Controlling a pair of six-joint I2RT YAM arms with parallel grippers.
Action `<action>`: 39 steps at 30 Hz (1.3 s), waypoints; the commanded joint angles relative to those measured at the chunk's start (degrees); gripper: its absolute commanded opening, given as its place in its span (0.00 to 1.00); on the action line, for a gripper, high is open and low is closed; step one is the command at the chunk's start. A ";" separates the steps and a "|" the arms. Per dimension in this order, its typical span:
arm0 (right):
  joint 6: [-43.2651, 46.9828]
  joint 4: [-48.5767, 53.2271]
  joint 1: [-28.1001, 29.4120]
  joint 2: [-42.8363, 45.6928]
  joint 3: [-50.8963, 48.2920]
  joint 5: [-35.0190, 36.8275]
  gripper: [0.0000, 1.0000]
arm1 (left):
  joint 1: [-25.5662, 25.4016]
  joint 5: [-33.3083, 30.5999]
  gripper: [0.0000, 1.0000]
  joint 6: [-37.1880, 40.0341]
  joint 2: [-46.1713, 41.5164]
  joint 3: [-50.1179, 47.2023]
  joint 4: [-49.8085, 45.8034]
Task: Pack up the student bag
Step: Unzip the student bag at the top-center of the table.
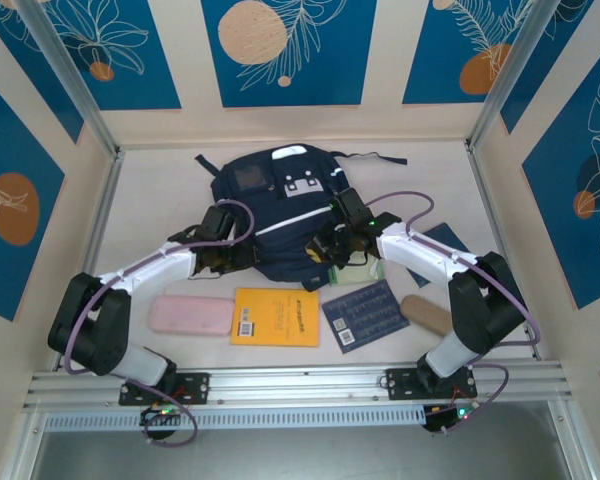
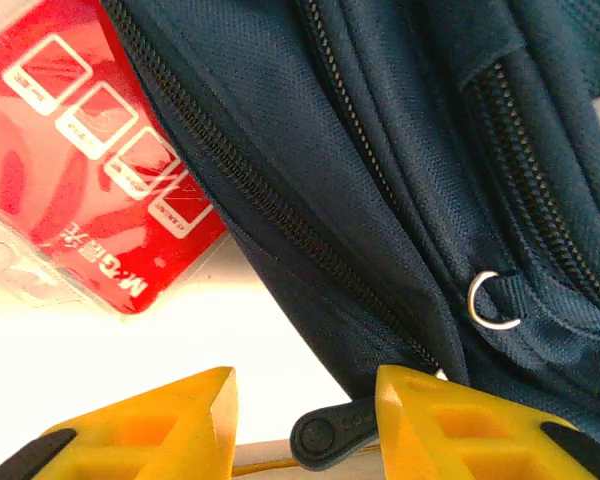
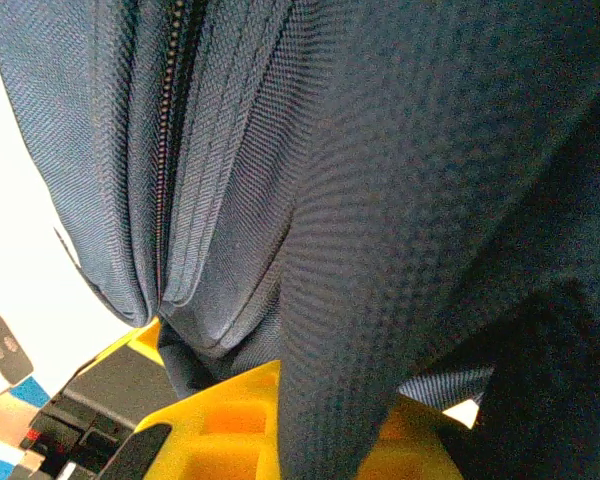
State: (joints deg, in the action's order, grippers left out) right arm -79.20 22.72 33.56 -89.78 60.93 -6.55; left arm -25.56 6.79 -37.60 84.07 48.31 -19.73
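Note:
The student bag (image 1: 280,195), dark navy with white patches, lies at the middle back of the table. My left gripper (image 1: 223,258) is at its lower left edge. In the left wrist view the yellow fingers (image 2: 160,420) stand open (image 2: 305,390), and a black zipper pull (image 2: 335,435) lies between them against the right finger, below the bag's zipper line (image 2: 280,215). My right gripper (image 1: 332,243) is at the bag's lower right side. In the right wrist view it is shut (image 3: 340,400) on a fold of the bag's fabric (image 3: 380,250).
In front of the bag lie a pink pencil case (image 1: 190,315), a yellow book (image 1: 275,317), a dark blue booklet (image 1: 365,315) and a tan roll (image 1: 425,312). A pale green item (image 1: 358,270) sits under the right gripper. A red packet (image 2: 90,190) lies beside the bag.

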 commanded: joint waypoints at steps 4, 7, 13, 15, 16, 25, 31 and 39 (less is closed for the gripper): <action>0.24 -6.31 -0.25 2.73 -0.96 -5.78 0.00 | 1.74 7.87 0.37 -7.83 2.01 -2.90 10.44; 0.27 -7.17 -0.58 2.81 -1.50 -6.56 0.00 | 1.74 8.80 0.41 -7.43 2.01 -2.37 11.52; 6.16 -6.37 -2.86 2.84 -0.56 -9.21 0.00 | 1.74 10.43 0.43 2.74 -1.60 -0.22 5.56; 10.80 -4.90 -3.94 2.74 0.50 -9.79 0.00 | 1.74 10.53 0.32 5.83 -3.14 0.85 1.68; 13.53 -3.23 -4.54 2.77 1.34 -9.79 0.00 | 1.75 10.33 0.29 7.81 -3.92 1.60 -0.79; 29.22 5.53 -9.68 3.68 6.20 -12.80 0.00 | 0.06 4.35 0.53 26.59 -6.48 10.07 -15.65; 28.67 3.21 -12.42 4.34 5.13 -17.92 0.00 | -2.48 7.08 0.61 31.14 -2.11 12.64 -17.10; 27.08 0.25 -13.52 4.92 3.56 -21.95 0.00 | -4.09 8.68 0.70 28.05 3.86 13.87 -12.48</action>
State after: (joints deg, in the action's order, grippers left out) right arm -52.88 26.92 20.27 -87.90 64.47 -21.76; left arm -29.12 13.61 -9.50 86.50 59.88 -33.43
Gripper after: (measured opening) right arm 0.080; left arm 0.701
